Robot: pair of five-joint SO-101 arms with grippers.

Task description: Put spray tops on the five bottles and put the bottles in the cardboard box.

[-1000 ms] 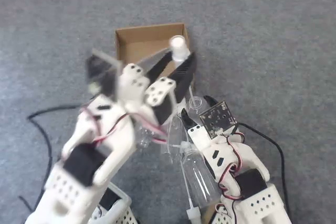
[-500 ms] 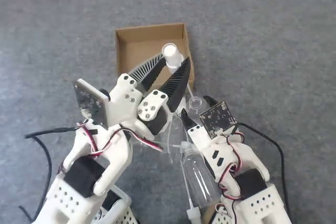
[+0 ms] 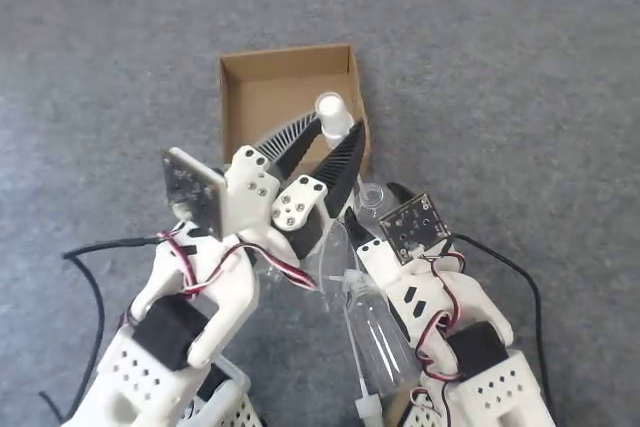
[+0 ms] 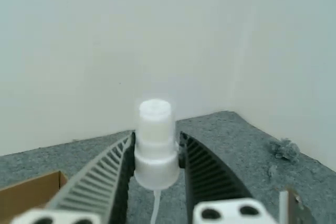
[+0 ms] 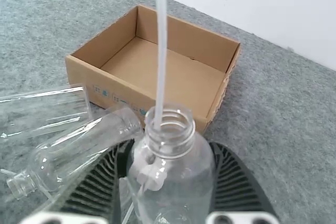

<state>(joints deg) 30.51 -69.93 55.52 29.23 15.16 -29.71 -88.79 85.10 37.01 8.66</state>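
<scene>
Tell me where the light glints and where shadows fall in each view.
High view: soft, even light, with pale glints streaking a clear bottle. Left wrist view: the spray top is evenly lit against the pale wall, no hard shadow. Right wrist view: highlights mark the gripped bottle at its neck and the lying bottles; the cardboard box shows only soft shading inside.

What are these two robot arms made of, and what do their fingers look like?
Both are white plastic shells around black motor blocks, on bases dotted with holes. Thin red and white wires loop along them; black cables trail off. The fingers are black, tapered and ribbed.
</scene>
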